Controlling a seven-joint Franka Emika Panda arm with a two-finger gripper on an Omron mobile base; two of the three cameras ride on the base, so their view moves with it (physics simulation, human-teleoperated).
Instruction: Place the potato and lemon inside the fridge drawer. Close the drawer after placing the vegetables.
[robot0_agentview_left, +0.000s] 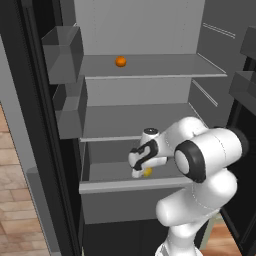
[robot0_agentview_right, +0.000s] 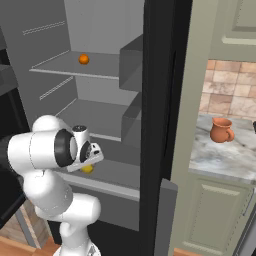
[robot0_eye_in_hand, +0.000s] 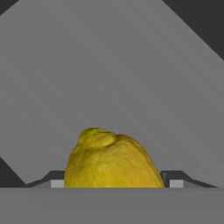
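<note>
We see the end effector (robot0_agentview_left: 142, 171) just right of centre in the left base view, pointing down into the open fridge drawer (robot0_agentview_left: 131, 185), and it is clamped on the lemon (robot0_agentview_left: 147, 172), whose yellow shows just under the hand. In the hand view the lemon (robot0_eye_in_hand: 113, 159) sits at the bottom centre between the two finger tips (robot0_eye_in_hand: 176, 180), its nubbed end pointing away from the hand toward the grey drawer floor (robot0_eye_in_hand: 131, 78) beyond, so we judge its long axis runs roughly along the line of the fingers. The relation that matters is vertical: the lemon hangs over the drawer's interior, inside the line of the light front rim, with the floor straight ahead of it; how much gap is left we cannot tell. From the right base view the lemon (robot0_agentview_right: 87, 169) peeks out below the hand, centre left of the frame, above the drawer (robot0_agentview_right: 107, 186). No potato shows in the visible part of the drawer. An orange ball (robot0_agentview_left: 120, 61) rests on the upper shelf (robot0_agentview_left: 165, 65), and a terracotta jug (robot0_agentview_right: 221, 130) stands on the worktop (robot0_agentview_right: 225, 155) at the right.
</note>
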